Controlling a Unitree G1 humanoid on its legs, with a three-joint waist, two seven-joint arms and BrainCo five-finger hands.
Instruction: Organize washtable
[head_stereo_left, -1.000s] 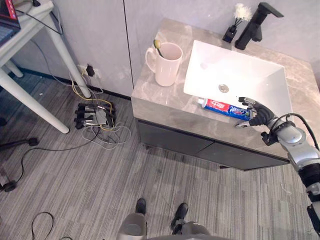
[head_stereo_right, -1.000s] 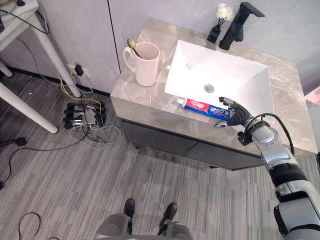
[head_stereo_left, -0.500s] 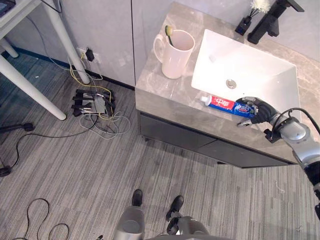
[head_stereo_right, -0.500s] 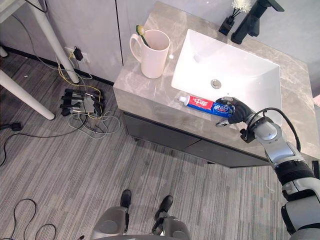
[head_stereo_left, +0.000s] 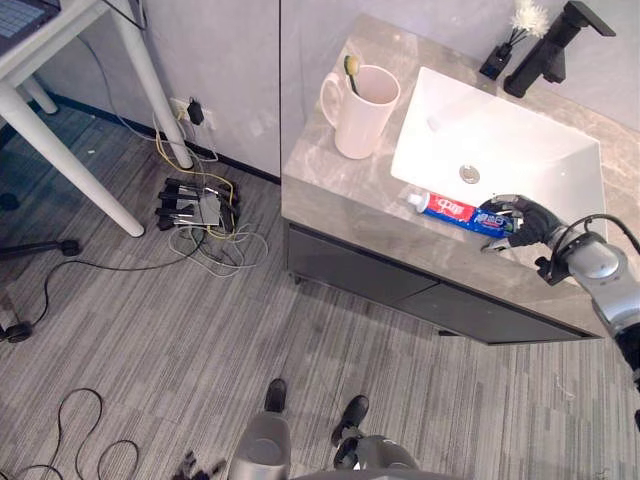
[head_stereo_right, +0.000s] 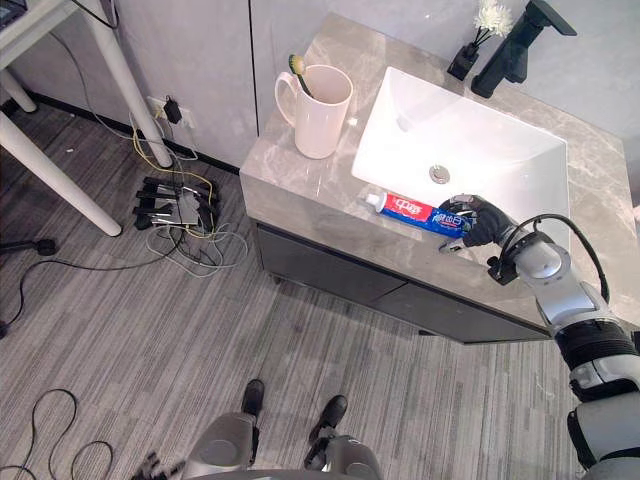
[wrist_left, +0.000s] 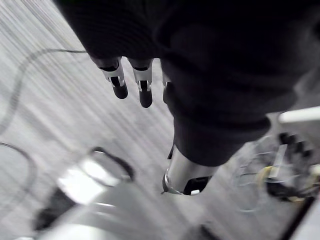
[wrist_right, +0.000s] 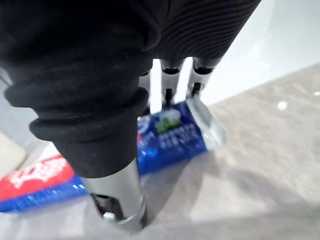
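Note:
A red, white and blue toothpaste tube (head_stereo_left: 452, 209) lies on the grey stone counter (head_stereo_left: 340, 188), along the front rim of the white sink (head_stereo_left: 520, 140). My right hand (head_stereo_left: 522, 222) arches over the tube's blue crimped end. In the right wrist view its fingers (wrist_right: 169, 82) reach down past the far edge of the tube (wrist_right: 175, 134), and the thumb (wrist_right: 120, 200) stands on the near side. The tube rests flat on the counter. A pink mug (head_stereo_left: 362, 110) with a toothbrush (head_stereo_left: 351, 68) stands left of the sink. My left hand (wrist_left: 142, 87) hangs over the floor, fingers relaxed and holding nothing.
A black faucet (head_stereo_left: 555, 45) and a small black vase with a white flower (head_stereo_left: 500, 58) stand behind the sink. On the floor to the left lie a power strip with tangled cables (head_stereo_left: 195, 210) and a white table's legs (head_stereo_left: 60, 150).
The camera has shifted. My right hand's fingers, spread a second ago, have bent down over the tube's blue end. The tube has shifted slightly to the left.

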